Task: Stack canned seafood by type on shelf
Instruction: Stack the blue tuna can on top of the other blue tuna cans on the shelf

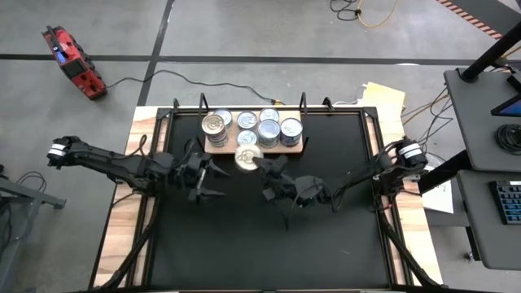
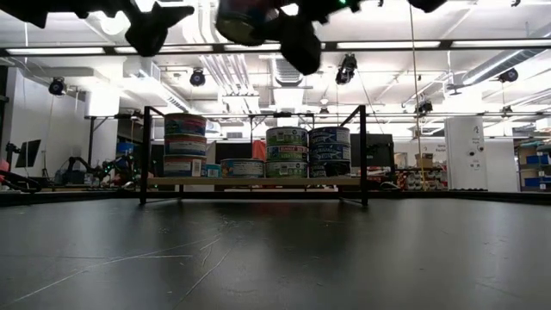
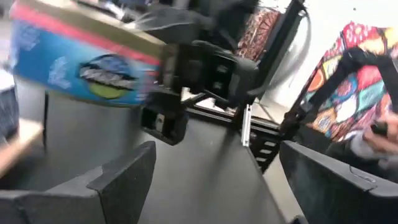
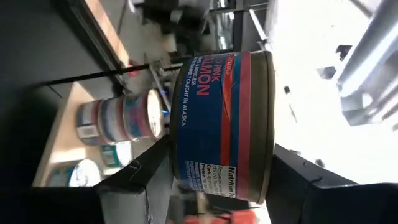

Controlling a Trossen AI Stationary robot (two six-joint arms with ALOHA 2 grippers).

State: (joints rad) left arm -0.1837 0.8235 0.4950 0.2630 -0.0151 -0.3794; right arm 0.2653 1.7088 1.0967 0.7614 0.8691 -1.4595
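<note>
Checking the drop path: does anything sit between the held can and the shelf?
Nothing visible does. The right pincer holds the blue-labelled round salmon tin in the air just before the light-brown wooden shelf board, whose stacked tins stand behind.

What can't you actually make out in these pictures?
- Held can: the right claw grips it; the right wrist view cuts off part of its label.
- Same can in the left wrist view: label smeared by blur.
- Stacked cans on the shelf: labels too small from above; rear ones hidden in the low view.
- Left claw: open, detail too small from above.
</note>
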